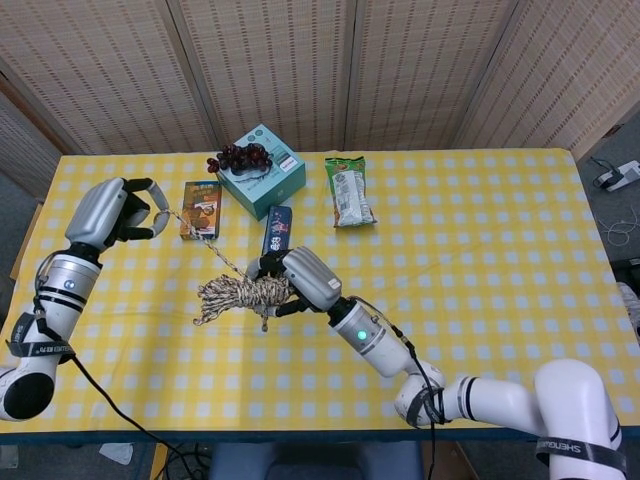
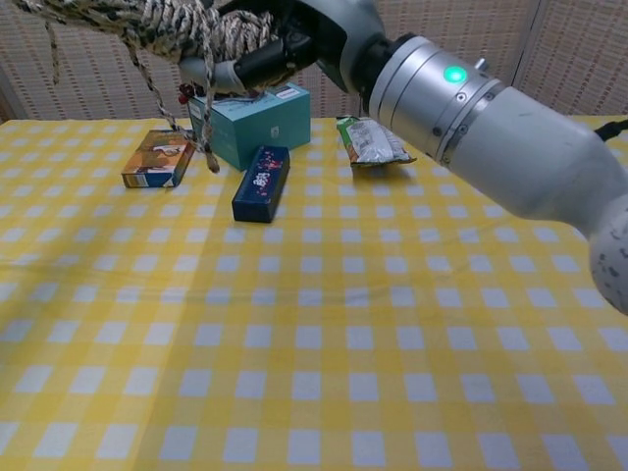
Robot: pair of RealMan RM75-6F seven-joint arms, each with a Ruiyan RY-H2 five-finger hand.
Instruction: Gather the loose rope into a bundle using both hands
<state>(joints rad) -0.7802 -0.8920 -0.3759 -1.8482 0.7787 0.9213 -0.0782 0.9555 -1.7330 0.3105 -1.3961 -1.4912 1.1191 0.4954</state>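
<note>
Both hands hold rope (image 1: 240, 293): bundle in right fingers (image 1: 283, 293).

Checked table (image 1: 480, 260), teal box (image 1: 262, 172), snack bag (image 1: 349, 190), two small boxes (image 1: 201, 209)

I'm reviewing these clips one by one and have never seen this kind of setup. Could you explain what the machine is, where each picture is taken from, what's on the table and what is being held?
This is a robot with two arms, each ending in a fingered hand, working at a table under a yellow checked cloth. One picture looks down from the robot's head; the other looks out from its chest, so the right arm fills it.

The right hand grips a coiled rope bundle. From it, a strand runs tight to the left hand, which holds its end, raised at the left side.

On the cloth lie a teal box with dark grapes on top, an orange box, a dark blue packet and a green snack bag.
</note>
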